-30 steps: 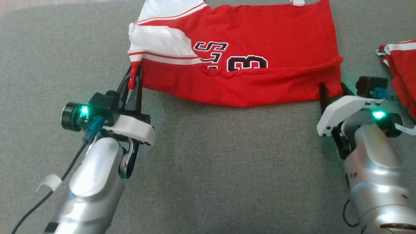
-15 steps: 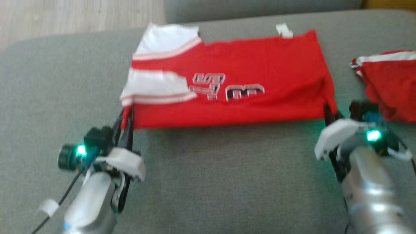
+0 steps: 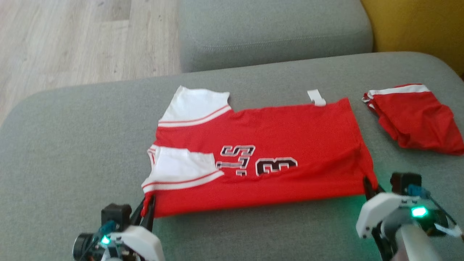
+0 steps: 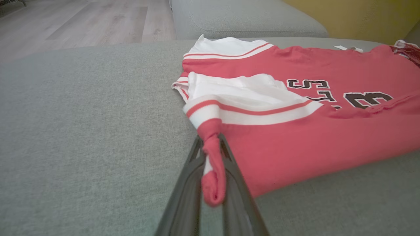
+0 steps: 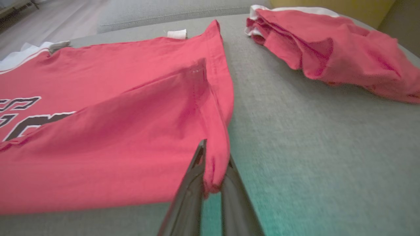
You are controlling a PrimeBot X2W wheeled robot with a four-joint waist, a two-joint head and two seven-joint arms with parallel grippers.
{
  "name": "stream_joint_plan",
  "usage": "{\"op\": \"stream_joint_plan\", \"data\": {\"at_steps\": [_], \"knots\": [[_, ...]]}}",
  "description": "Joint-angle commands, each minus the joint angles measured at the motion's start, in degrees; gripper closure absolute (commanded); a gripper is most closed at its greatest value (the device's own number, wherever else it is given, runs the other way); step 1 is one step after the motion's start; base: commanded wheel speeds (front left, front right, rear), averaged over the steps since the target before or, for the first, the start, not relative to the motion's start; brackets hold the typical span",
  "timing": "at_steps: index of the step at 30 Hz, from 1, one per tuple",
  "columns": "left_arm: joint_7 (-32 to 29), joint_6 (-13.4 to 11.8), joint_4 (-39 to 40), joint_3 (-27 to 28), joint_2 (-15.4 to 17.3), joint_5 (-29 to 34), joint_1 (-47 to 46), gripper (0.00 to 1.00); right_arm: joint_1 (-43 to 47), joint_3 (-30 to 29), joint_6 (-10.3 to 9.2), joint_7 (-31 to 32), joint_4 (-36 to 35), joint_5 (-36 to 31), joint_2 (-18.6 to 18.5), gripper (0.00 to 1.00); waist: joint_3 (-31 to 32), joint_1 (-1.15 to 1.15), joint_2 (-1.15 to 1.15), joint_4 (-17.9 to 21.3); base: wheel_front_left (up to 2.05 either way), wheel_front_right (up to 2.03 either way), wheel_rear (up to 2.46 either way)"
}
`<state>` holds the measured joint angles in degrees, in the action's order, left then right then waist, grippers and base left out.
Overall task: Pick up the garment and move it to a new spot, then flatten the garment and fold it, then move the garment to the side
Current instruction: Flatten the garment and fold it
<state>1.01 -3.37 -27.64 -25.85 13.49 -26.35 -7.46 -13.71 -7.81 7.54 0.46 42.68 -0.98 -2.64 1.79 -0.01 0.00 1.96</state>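
Observation:
The garment [image 3: 275,145] is a red jersey with white sleeves and dark lettering, lying folded lengthwise on the grey cushion [image 3: 72,145]. My left gripper [image 3: 148,204] is shut on its near left corner, below the white sleeve. In the left wrist view the bunched red cloth [image 4: 213,183] sits pinched between the fingers of the left gripper [image 4: 210,141]. My right gripper [image 3: 368,185] is shut on the near right corner. The right wrist view shows that corner of the garment [image 5: 115,108] caught in the right gripper [image 5: 215,154]. The near edge runs taut and straight between the two grippers.
A second red garment [image 3: 413,119] with a white stripe lies bunched on the cushion to the right, close to my right arm. A grey back cushion [image 3: 272,32] rises behind. Wooden floor [image 3: 72,40] lies beyond the cushion's left edge, and something yellow [image 3: 417,25] stands at the far right.
The head camera has tilted up, so the whole scene sits lower in the picture. My right gripper has shut on the garment's near right corner. The left grip is unchanged.

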Motion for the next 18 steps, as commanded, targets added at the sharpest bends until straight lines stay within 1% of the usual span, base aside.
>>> {"op": "stream_joint_plan", "data": {"at_steps": [1, 5, 11, 12, 13, 14, 15, 16, 18], "knots": [[0.1, -0.7, 2.3, 2.4, 2.0, -0.3, -1.7, 1.00, -0.6, 1.4, -0.05, 0.5, -3.0, 0.2, -0.2, 1.00, 0.5, 0.01, 0.00, 0.3, 0.00, 0.00, 0.00], [-1.7, -1.3, 5.5, 1.8, 2.8, -0.5, 1.0, 1.00, 4.2, 1.6, -0.05, 3.9, -9.7, 1.4, -0.2, 1.00, 0.9, 0.01, 0.00, 0.6, 0.00, 0.00, 0.00], [-3.5, -2.0, 8.4, 1.0, 3.1, -0.6, 2.6, 1.00, 8.3, 1.7, -0.05, 7.5, -17.6, 3.6, -0.2, 1.00, 0.7, 0.01, 0.00, 0.8, 0.00, 0.00, 0.00], [-3.7, -2.1, 8.7, 0.9, 3.1, -0.6, 2.7, 1.00, 8.8, 1.8, -0.05, 7.9, -18.6, 3.9, -0.2, 0.92, 0.5, 0.01, 0.00, 0.9, 0.00, 0.00, 0.00], [-3.9, -2.1, 8.8, 0.7, 3.1, -0.6, 2.7, 1.00, 9.1, 1.9, -0.05, 8.0, -19.6, 4.1, -0.2, 0.21, 0.4, 0.01, 0.00, 0.9, 0.00, 0.00, 0.00], [-3.9, -2.3, 9.0, 0.8, 3.1, -0.6, 2.7, 1.00, 9.5, 1.9, -0.05, 8.1, -20.4, 4.5, -0.2, 0.00, 0.3, 0.01, 0.00, 1.0, 0.00, 0.00, 0.00], [-3.2, -2.6, 9.4, 1.0, 3.0, -0.5, 2.7, 0.52, 9.7, 1.9, -0.05, 8.1, -21.1, 5.0, -0.2, 0.00, 0.2, 0.01, 0.00, 1.0, 0.00, 0.00, 0.00], [-2.3, -3.0, 9.8, 1.3, 2.9, -0.4, 2.6, 0.00, 9.9, 1.9, -0.05, 7.9, -21.7, 5.6, -0.2, 0.00, 0.0, 0.01, 0.00, 1.1, 0.00, 0.00, 0.00], [-0.6, -3.6, 10.5, 1.8, 2.5, -0.4, 2.4, 0.00, 9.8, 1.6, -0.05, 6.7, -22.5, 8.9, -0.2, 0.00, -0.3, 0.01, 0.00, 1.3, 0.00, 0.00, 0.00]]}}
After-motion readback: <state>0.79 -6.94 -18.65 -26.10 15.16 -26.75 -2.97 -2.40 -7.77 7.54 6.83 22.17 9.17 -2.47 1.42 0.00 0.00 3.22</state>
